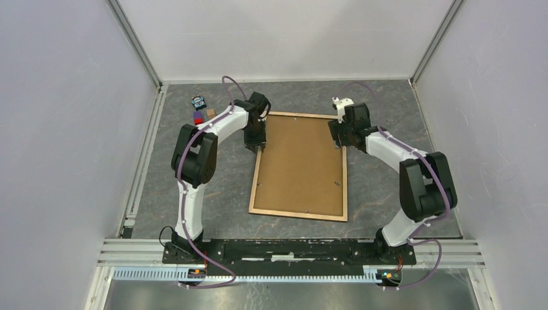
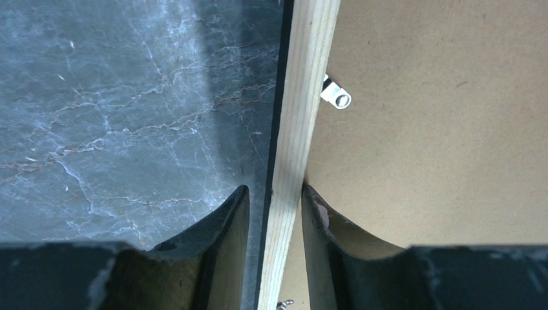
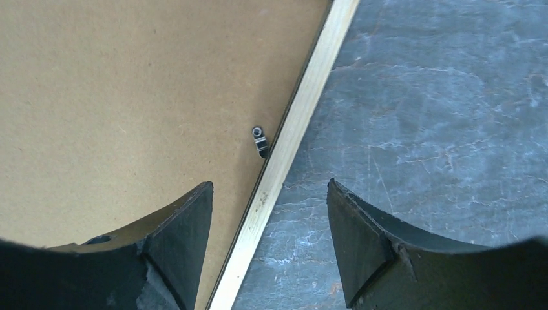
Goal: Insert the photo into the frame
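Wood frame face down (brown backing); left tool, right tool apparently open astride it.

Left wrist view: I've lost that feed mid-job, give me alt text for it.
The left end effector has its two black fingers astride the frame, on its light wood rail, close on both sides; whether they pinch it is unclear. Brown backing board with a small white clip lies right of the rail, grey marbled table left.
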